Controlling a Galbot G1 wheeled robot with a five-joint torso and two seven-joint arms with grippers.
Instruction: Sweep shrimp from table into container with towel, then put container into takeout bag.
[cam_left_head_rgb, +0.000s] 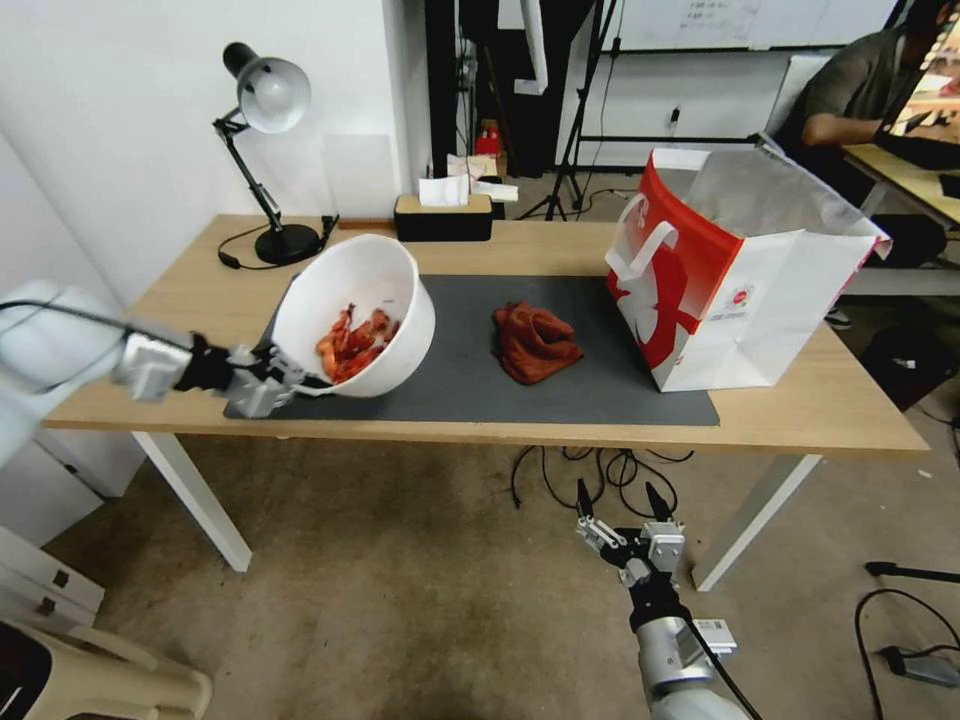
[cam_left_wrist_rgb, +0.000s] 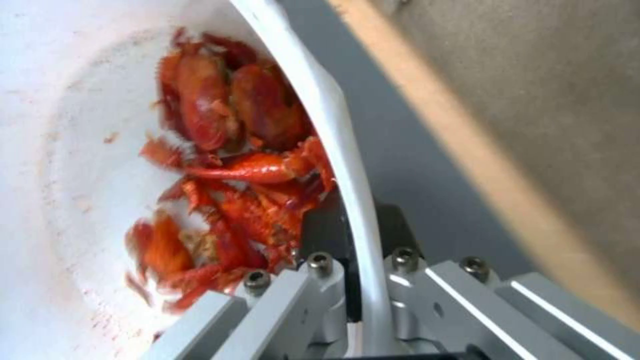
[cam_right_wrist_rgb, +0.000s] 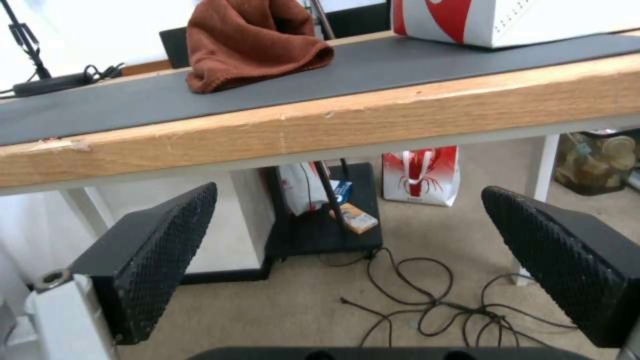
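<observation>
The white container (cam_left_head_rgb: 375, 290) is tilted toward me at the left end of the dark mat (cam_left_head_rgb: 560, 390), with the red-orange shrimp (cam_left_head_rgb: 350, 345) heaped against its lower wall. My left gripper (cam_left_head_rgb: 290, 380) is shut on the container's rim (cam_left_wrist_rgb: 347, 165), one finger inside beside the shrimp (cam_left_wrist_rgb: 233, 165). The rust-brown towel (cam_left_head_rgb: 535, 340) lies crumpled mid-mat, also seen from just above the table edge (cam_right_wrist_rgb: 253, 42). The red and white takeout bag (cam_left_head_rgb: 735, 270) stands open at the right. My right gripper (cam_left_head_rgb: 620, 505) is held open in front of the table (cam_left_head_rgb: 820, 400) at about tabletop height, nothing between its fingers (cam_right_wrist_rgb: 167, 250).
A black desk lamp (cam_left_head_rgb: 265, 150) and a tissue box (cam_left_head_rgb: 443, 215) stand along the table's back edge. Cables (cam_left_head_rgb: 590, 470) trail on the bare floor under the table. Another red and white bag (cam_right_wrist_rgb: 420, 175) sits on the floor beneath.
</observation>
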